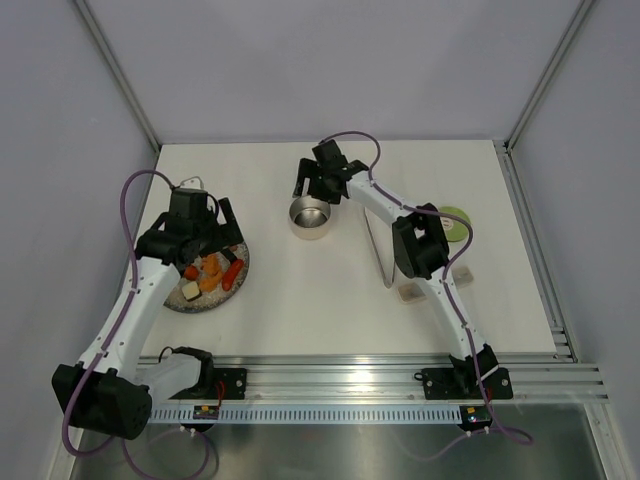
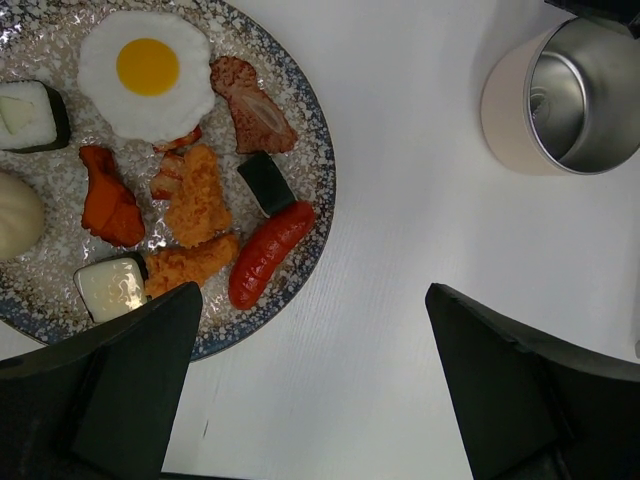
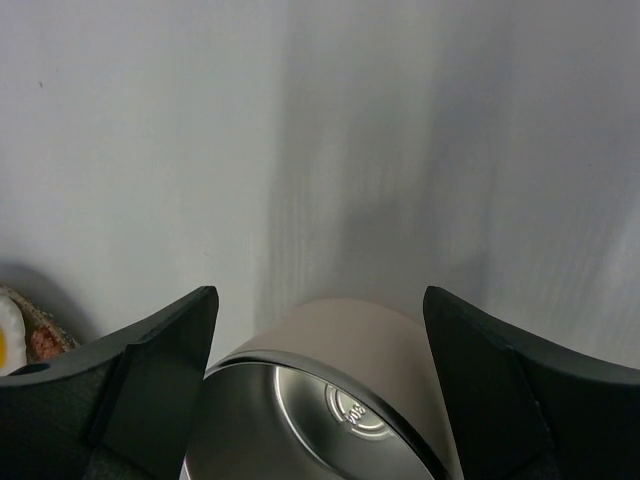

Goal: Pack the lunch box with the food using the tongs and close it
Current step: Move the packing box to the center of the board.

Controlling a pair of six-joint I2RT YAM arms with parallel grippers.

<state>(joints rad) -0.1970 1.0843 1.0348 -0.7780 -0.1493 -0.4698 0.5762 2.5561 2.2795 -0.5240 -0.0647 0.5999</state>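
Right pincer point(image 3: 318, 300) over white table point(image 1: 300, 310), grey walls point(image 1: 330, 60)

bare table point(image 1: 300, 295) between plate point(image 2: 322, 215) and lunch box point(image 1: 312, 218), tongs point(image 1: 377, 250) lying further right

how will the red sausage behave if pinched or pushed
The red sausage looks smooth and glossy, so it may slip from a pinch. Its rounded shape would probably roll if nudged sideways. It lies by the plate rim, so it might roll off.

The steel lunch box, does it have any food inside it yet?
No, the lunch box shows only bare shiny metal inside, while the food lies on the speckled plate.
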